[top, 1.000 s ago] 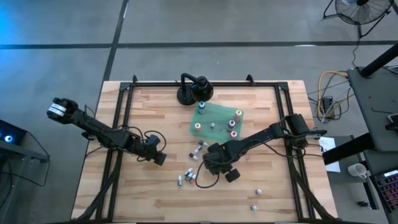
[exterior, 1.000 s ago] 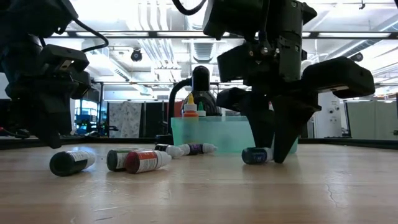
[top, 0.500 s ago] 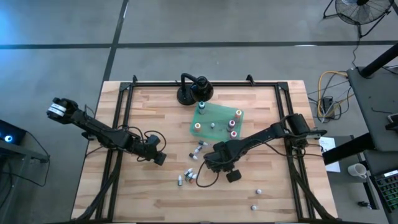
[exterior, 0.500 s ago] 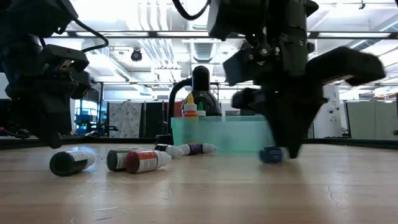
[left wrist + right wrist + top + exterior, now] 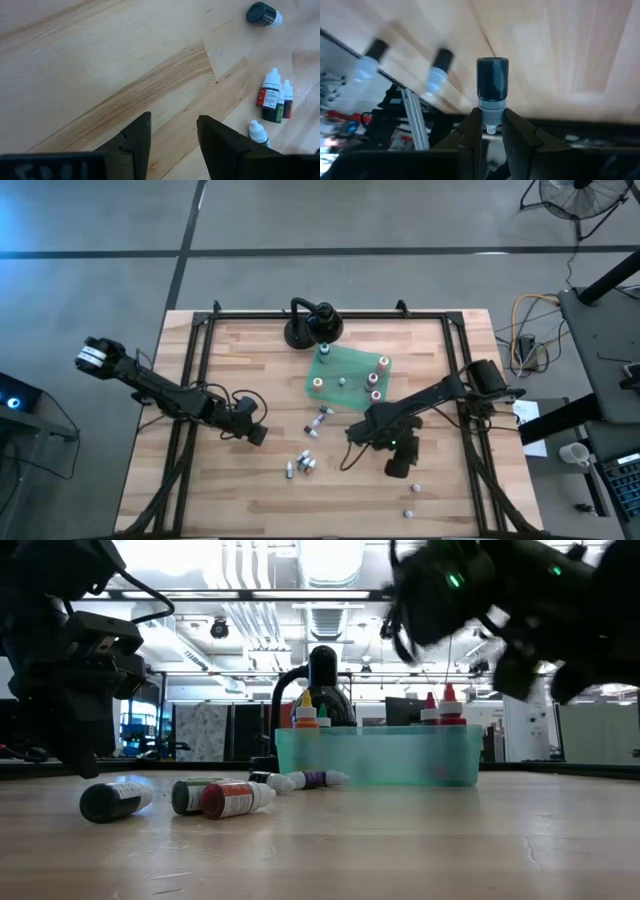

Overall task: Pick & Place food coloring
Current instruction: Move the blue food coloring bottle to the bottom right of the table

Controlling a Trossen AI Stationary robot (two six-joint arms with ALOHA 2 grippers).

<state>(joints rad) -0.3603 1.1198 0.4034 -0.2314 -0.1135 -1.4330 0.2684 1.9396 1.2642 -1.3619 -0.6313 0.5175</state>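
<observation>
My right gripper (image 5: 491,122) is shut on a small food coloring bottle (image 5: 492,80) with a dark blue body, held above the table just near of the green tray (image 5: 347,375). Several bottles stand upright in that tray. Other bottles lie loose on the wood: two (image 5: 320,420) near the tray and a cluster (image 5: 300,465) toward the near edge. My left gripper (image 5: 256,436) waits left of centre, open, over bare wood (image 5: 174,127). My right gripper pinches the bottle's whitish neck and tip end (image 5: 491,117) between its two fingers. The fingers slant down from the table's right side. The dark body sticks out past the fingertips in line with them. The bottle is lifted clear of the table.
A black round-based stand (image 5: 312,325) sits at the far edge behind the tray. Two more bottles (image 5: 413,488) stand near the near right corner. Black rails (image 5: 190,370) run along the table's left, right and far sides. Loose bottles lie between my two grippers.
My right gripper has shut on the blue bottle that lay on the table, then risen with it and gone toward the table's right edge, rolling and tipping its wrist. The bottle has left the table and now points out past the fingers.
</observation>
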